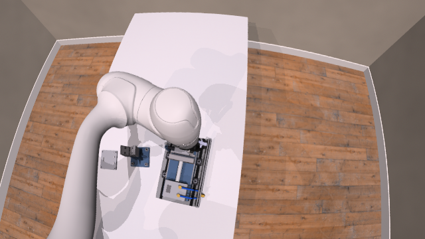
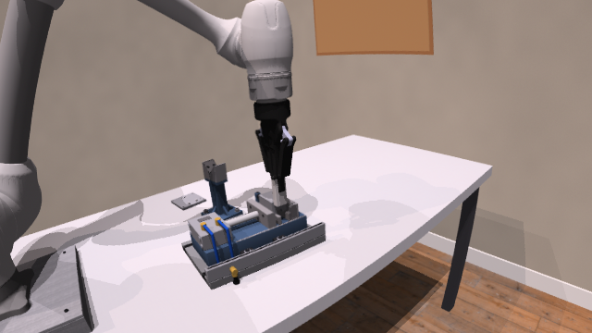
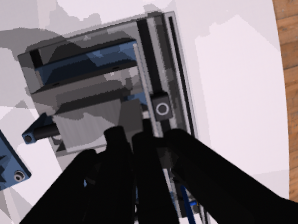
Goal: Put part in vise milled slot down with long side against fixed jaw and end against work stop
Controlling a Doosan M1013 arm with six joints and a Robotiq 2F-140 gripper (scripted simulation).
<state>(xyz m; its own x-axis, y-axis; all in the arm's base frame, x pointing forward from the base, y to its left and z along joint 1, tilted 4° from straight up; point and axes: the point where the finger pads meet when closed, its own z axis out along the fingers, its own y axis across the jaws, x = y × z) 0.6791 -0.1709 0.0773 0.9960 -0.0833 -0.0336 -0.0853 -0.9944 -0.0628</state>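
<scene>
Claw: your claw is fully closed with its fingers pressed together and nothing between them; it points straight down from the wrist, and in the wrist view the dark fingers fill the lower half of the picture.

Vise: the vise sits on the white table near its front edge; its jaws stand apart; from the side camera you see the closed fingertips reaching down into the gap between the two grey jaws.

Block: you will find it plainly in the wrist view; it is in the gap between the jaws, under the fingertips, but the arm hides that spot from above and the claw covers part of it at the wrist, so its slot side and its seat against the jaw cannot be judged.

Cylinder: the air cylinder lies at the near end of the vise, with two blue hoses running over it; its pale rod leads to the nearer jaw.

Infeed plate: the small grey plate lies flat on the table, well apart from the vise; you see its bare top with corner holes.

V-block: the V-block stands on a blue post between the plate and the vise; its notch faces up.
</scene>
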